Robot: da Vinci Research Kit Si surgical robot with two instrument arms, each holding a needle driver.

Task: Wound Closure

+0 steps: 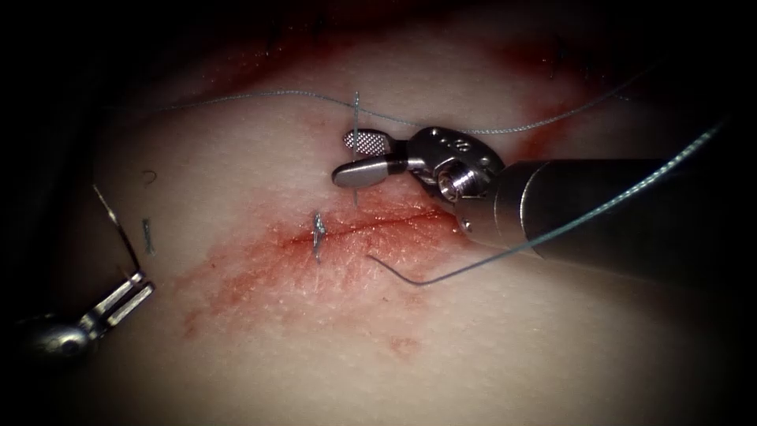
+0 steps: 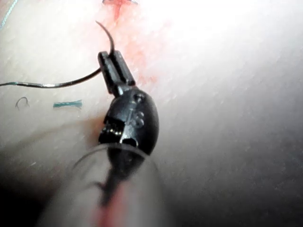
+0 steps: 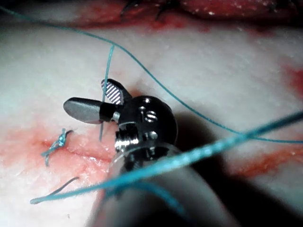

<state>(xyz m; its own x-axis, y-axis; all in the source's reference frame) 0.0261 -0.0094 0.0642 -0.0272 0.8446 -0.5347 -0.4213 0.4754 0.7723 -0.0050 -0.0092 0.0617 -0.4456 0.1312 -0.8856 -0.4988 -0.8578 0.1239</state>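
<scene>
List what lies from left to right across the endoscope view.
Left arm's tool holding the needle → short cut end of thread → knotted stitch on the cut → right arm's tool, jaws open around an upright thread.

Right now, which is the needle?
From the red cut, look far left to the left tool. Its shut jaws hold the needle mid-curve, outside the tissue: a dark stiff curve, unlike the teal thread by the right tool's open, empty jaws.

text: none readable | labels: none | numbers: none | brands: none | signs: none | checked: endoscope view, left wrist view, right wrist view
</scene>
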